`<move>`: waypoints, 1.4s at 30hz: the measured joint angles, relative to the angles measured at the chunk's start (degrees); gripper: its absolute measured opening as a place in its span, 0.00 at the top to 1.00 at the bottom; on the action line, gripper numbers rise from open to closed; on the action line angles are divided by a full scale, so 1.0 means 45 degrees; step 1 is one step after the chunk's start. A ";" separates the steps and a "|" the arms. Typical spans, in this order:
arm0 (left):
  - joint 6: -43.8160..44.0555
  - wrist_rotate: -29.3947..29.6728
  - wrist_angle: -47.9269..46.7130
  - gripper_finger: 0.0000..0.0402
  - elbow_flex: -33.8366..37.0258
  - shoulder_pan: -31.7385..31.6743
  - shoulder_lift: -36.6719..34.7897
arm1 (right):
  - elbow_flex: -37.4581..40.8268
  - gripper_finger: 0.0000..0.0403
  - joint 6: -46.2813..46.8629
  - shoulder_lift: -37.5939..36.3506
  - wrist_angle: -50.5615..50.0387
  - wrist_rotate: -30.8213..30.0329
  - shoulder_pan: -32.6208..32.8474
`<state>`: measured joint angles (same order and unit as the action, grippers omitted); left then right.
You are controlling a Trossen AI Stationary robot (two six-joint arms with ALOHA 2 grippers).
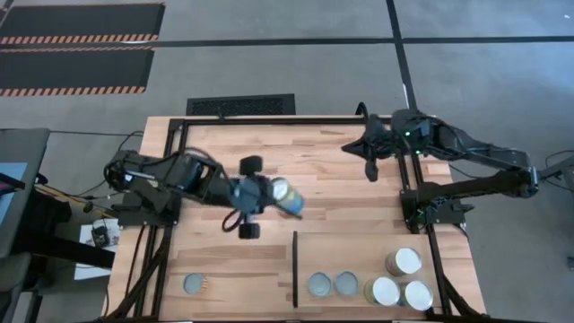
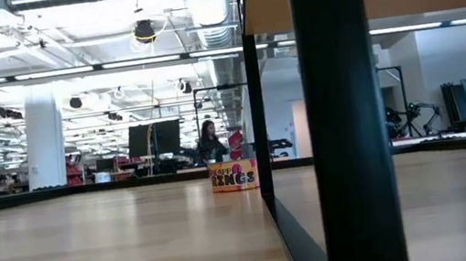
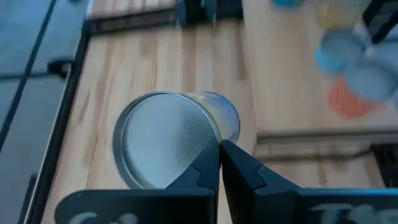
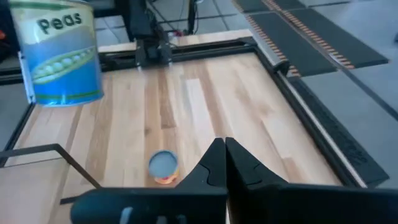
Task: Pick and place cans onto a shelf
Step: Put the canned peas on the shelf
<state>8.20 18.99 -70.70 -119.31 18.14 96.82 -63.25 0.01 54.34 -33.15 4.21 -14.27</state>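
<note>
My left gripper is over the middle of the table, shut on a can with a blue and green "Peas" label, which also shows in the right wrist view. Its silver top faces the left wrist camera. My right gripper is shut and holds nothing, near the table's far right; its fingers point across the table. Several cans stand on their bases on the shelf at the near right. One more can stands on the table at the near left. My left gripper pinches the rim of the can's silver top between its two fingertips. The fingers come from the table's left, slanting down. The can is lifted clear of the table and tilted, its top toward the gripper and its body beyond the fingertips.
A thin black divider edges the shelf on its left. A black frame runs round the table. In the low view an orange-labelled can stands beside the divider. Bare wood lies between the held can and the shelf.
</note>
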 joint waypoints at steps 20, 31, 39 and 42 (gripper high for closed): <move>-0.0669 -0.1143 0.5369 1.00 -0.0047 0.0317 0.2748 | -0.0003 0.99 0.1007 -0.0607 -0.1396 0.0073 -0.1469; -0.0432 -0.1226 0.5588 1.00 -0.0047 0.0779 0.3738 | -0.0003 0.98 0.0999 -0.0592 -0.1343 0.0086 -0.0933; -0.0418 -0.1531 0.5658 1.00 -0.0052 0.0725 0.4073 | -0.0003 0.98 0.1001 -0.0592 -0.1168 0.0091 -0.0550; -0.0359 -0.1976 0.5471 1.00 -0.0047 0.0693 0.4145 | -0.0003 0.98 0.1001 -0.0592 -0.1164 0.0088 -0.0476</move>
<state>6.59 10.09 -46.08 -119.52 21.26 115.47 -63.26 4.51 51.68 -38.38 4.60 -16.41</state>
